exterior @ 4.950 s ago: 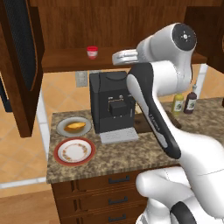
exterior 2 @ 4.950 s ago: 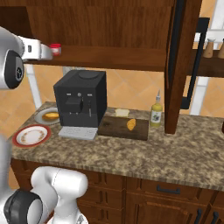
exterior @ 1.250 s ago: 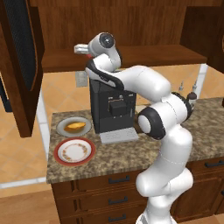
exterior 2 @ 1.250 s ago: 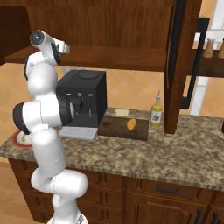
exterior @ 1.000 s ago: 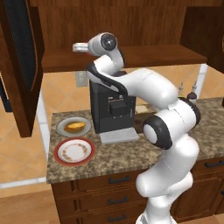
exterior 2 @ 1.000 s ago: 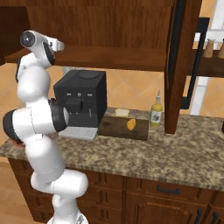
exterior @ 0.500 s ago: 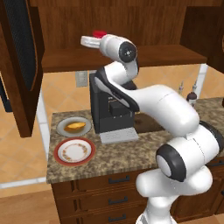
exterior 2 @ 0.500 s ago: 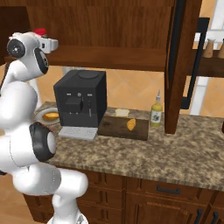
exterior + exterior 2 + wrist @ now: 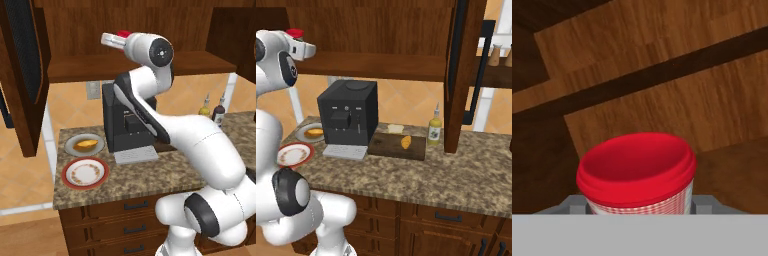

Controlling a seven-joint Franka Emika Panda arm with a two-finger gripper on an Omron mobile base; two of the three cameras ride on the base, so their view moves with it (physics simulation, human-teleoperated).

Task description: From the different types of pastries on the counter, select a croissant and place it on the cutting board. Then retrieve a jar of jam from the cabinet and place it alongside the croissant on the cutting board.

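- The fingers (image 9: 640,212) are clenched on the jar of jam (image 9: 637,175): in the hand view the red lid sits between the two grey finger tips (image 9: 572,204), the white body with a faint red check pattern just below the lid.
- In the left base view the hand holds the jar of jam up high, in front of the cabinet (image 9: 80,20), above the plank shelf (image 9: 75,70) and over the left end of the coffee machine (image 9: 122,120). Red lid also visible at the hand in the right base view.
- First half of the task, judged done: the croissant (image 9: 405,142) lies on the cutting board (image 9: 386,146), toward its right part, just right of the coffee machine.
- The other pastry (image 9: 85,145) rests on the grey plate (image 9: 72,150) at the left end of the counter (image 9: 150,175); a red-rimmed plate (image 9: 85,172) lies nearer, bare.
- Second half, judged in progress: jar is out of the cabinet and in hand, not yet set down. Left to do: carry it right and down past the coffee machine, place it beside the croissant on the free board surface, release.
- A yellow bottle (image 9: 434,130) stands just right of the board; we note it as a possible obstacle.
- Writing and brands: none legible on jar, machine or bottles.
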